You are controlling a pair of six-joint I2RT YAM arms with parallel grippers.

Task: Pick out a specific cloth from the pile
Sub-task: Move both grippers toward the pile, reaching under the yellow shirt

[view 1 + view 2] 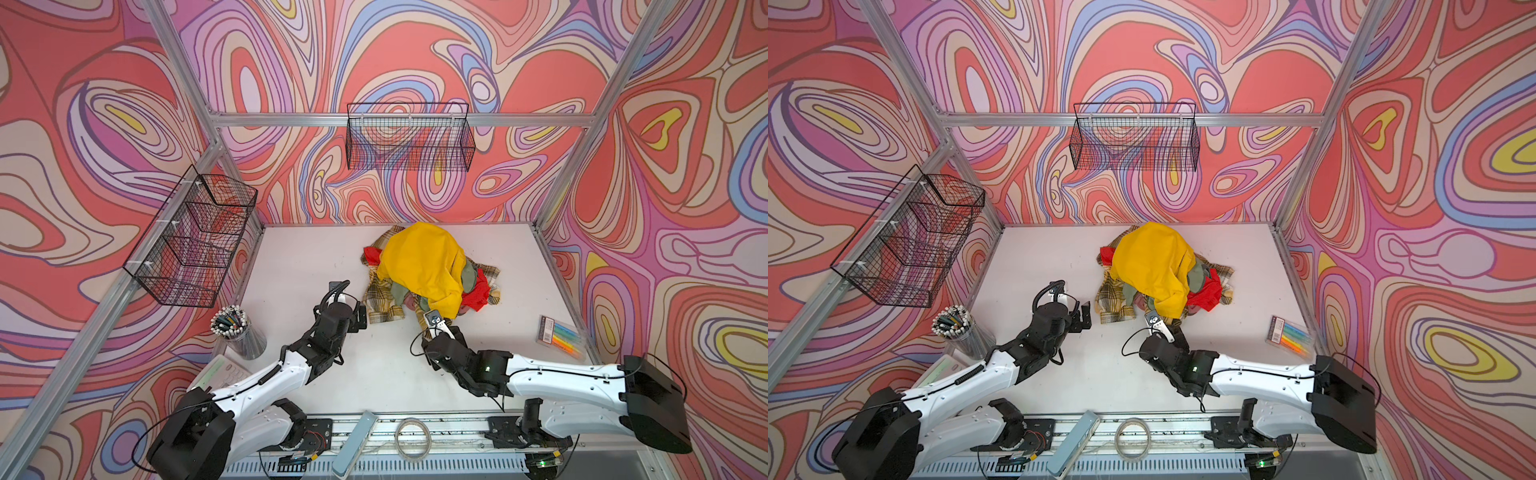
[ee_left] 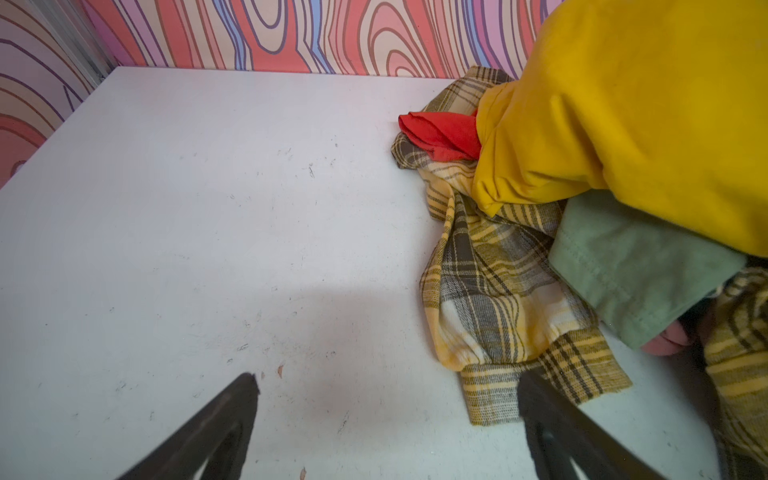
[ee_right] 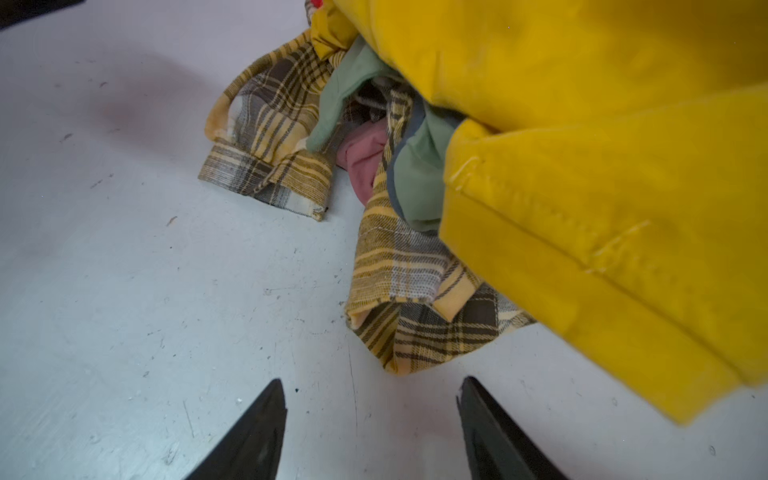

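Toward the rear of the white tabletop (image 1: 316, 266), found the pile (image 1: 430, 274): plain mustard-yellow cloth (image 1: 419, 262) draped over the top, plain red cloth (image 1: 478, 293) poking out at two sides, olive-green garment (image 2: 636, 266) and dusty-pink piece (image 3: 361, 162) tucked beneath. Located the cloth (image 2: 490, 282), a yellow-and-cream plaid flannel with dark brown check lines, at the bottom of the heap, pinned under the rest, with a cuffed sleeve and a hem spilled onto the table on the near side. Saw the left gripper (image 2: 386, 386) spread wide and empty beside the sleeve cuff, one finger at the cuff's edge; could not tell whether touching. Saw the right gripper (image 3: 372, 384) parted too, nothing between the jaws, just short of the plaid hem. Judged the main hazard as drag: pulled from below, would likely haul the mustard and green layers along. Judged a second hazard as a mistaken pinch on the overhanging mustard hem, close beside the right gripper. Expected a thin grip on flannel to slip under that load.
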